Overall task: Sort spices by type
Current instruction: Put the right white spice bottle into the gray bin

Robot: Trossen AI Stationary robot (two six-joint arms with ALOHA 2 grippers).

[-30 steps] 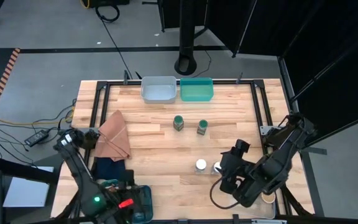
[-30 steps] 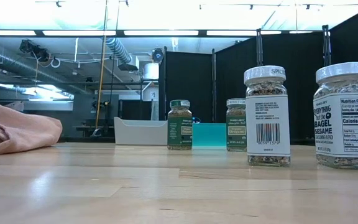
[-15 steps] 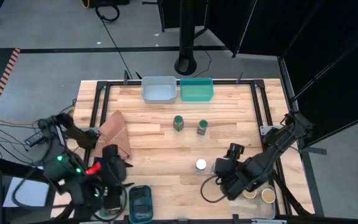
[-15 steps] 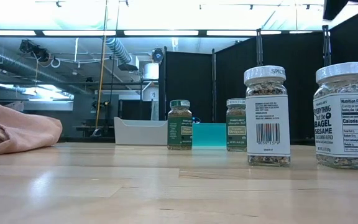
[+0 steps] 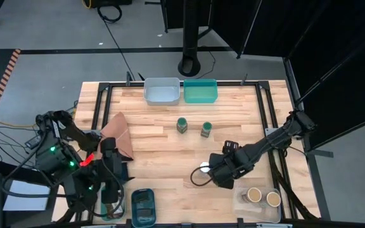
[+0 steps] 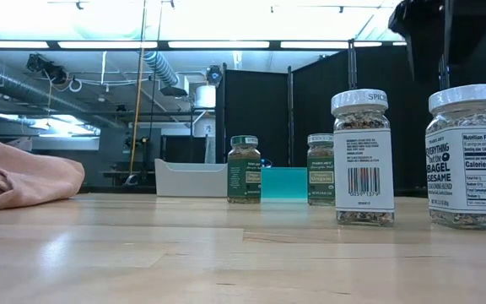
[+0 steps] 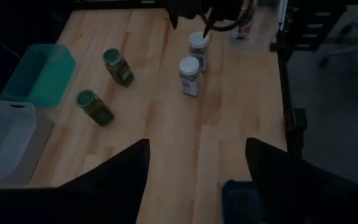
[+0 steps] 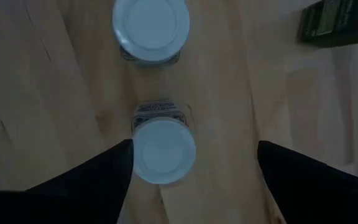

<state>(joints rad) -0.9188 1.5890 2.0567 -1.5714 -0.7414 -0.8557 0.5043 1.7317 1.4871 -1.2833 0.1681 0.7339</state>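
My right claw hangs spread wide above the nearer white-lidded jar on the bench, its twin just beside. Off-centre, I probably tip one into the other. My left claw waits open near the cloth.

Landmark: the two bins side by side at the table's far edge, centre. In front of them, near mid-table, 2 jars stand next to each other, a bit apart. Further from the bins, towards the near edge and slightly right, 2 more jars stand close together; right gripper is directly above one, fingers on both sides, not touching. Near-right corner, well away from the bins: 2 round jars in a tray. Left of the bins and nearer: cloths, w/ left gripper above the near-left part, next to a box at the near edge.
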